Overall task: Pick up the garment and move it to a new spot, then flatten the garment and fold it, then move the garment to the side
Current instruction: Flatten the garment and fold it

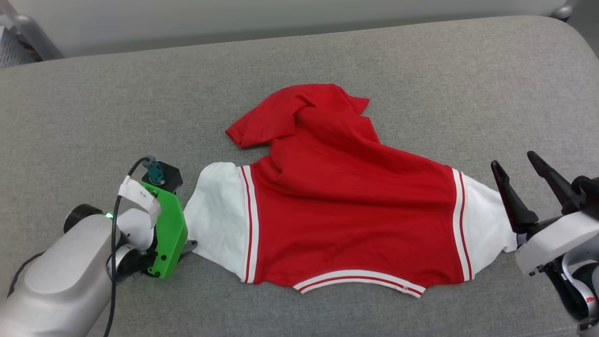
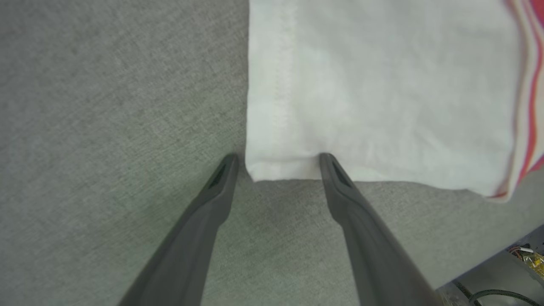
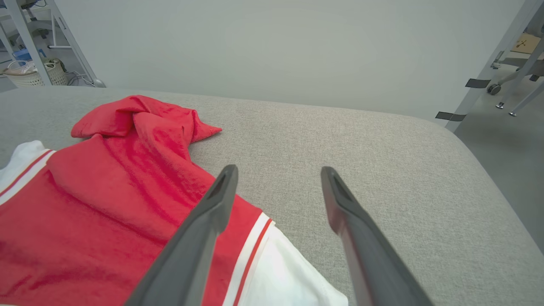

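Note:
The garment (image 1: 346,201), a red T-shirt with white sleeves and striped trim, lies spread on the grey padded surface (image 1: 421,75). Its plain red side is up, and its far part is bunched and folded over (image 3: 136,114). No letters or number show. My left gripper (image 1: 189,245) sits low at the left white sleeve (image 1: 217,220). In the left wrist view this gripper (image 2: 278,158) is open, and its fingertips straddle the sleeve's corner (image 2: 272,168). My right gripper (image 1: 513,159) stands open above the surface beside the right sleeve (image 1: 486,224), with nothing between its fingers (image 3: 212,212).
The surface's rounded right edge (image 3: 480,170) drops to the floor, where metal frame legs (image 3: 493,59) stand. A pale wall (image 3: 276,46) runs behind the surface. A white basket (image 3: 25,70) sits on the floor at the far left.

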`<state>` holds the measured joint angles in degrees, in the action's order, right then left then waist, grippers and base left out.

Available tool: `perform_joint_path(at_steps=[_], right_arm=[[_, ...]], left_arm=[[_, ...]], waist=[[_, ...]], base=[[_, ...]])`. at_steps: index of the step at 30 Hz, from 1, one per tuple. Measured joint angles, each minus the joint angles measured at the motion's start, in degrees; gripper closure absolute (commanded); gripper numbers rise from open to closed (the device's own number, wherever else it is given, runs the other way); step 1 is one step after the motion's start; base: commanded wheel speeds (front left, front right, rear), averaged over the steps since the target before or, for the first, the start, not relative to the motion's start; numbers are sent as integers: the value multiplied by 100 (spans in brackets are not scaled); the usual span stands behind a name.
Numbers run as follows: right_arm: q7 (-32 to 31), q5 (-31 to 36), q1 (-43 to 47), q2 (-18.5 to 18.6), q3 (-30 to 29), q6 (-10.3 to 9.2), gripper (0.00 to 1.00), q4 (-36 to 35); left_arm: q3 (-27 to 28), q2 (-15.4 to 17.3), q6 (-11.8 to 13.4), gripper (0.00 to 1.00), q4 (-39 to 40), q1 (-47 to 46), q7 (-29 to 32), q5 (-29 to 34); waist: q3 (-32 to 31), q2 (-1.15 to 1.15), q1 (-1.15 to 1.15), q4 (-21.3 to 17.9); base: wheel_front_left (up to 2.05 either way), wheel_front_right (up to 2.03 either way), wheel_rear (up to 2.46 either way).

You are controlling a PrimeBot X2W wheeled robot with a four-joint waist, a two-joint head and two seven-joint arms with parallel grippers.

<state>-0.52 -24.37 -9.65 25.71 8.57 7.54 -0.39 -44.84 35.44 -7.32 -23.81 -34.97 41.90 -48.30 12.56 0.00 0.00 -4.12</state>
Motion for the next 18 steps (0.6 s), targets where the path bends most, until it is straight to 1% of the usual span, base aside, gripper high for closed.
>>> perform_joint_path(at_steps=[4, 9, 10, 12, 15, 18], right_arm=[[3, 0, -46, 0, 56, 0, 0, 12], [30, -1, -107, 4, 67, 0, 0, 49], [30, -1, -107, 7, 65, 0, 0, 71], [35, -2, -106, 12, 62, 0, 0, 108], [26, -8, -101, 54, 75, 0, 0, 135], [-56, -12, -58, 189, 64, 0, 0, 120]], left_arm=[[-304, 116, -4, 0, -164, -164, -38, -21], [-457, 134, -53, 0, -375, -246, -367, -191], [-510, 127, -54, 52, -400, -260, -436, -222], [-597, 123, -53, 100, -457, -277, -635, -234], [-691, 166, -44, 100, -553, -276, -1004, -379], [-820, 222, -44, 100, -573, -255, -1372, -410]], waist=[[122, 0, 0, -100], [215, 0, -1, -178], [213, 0, 0, -176], [187, 0, -1, -164], [88, 0, 0, -138], [-46, 0, 0, -105]], base=[[0, 0, 0], [0, 0, 0], [0, 0, 0], [0, 0, 0], [0, 0, 0], [0, 0, 0]])
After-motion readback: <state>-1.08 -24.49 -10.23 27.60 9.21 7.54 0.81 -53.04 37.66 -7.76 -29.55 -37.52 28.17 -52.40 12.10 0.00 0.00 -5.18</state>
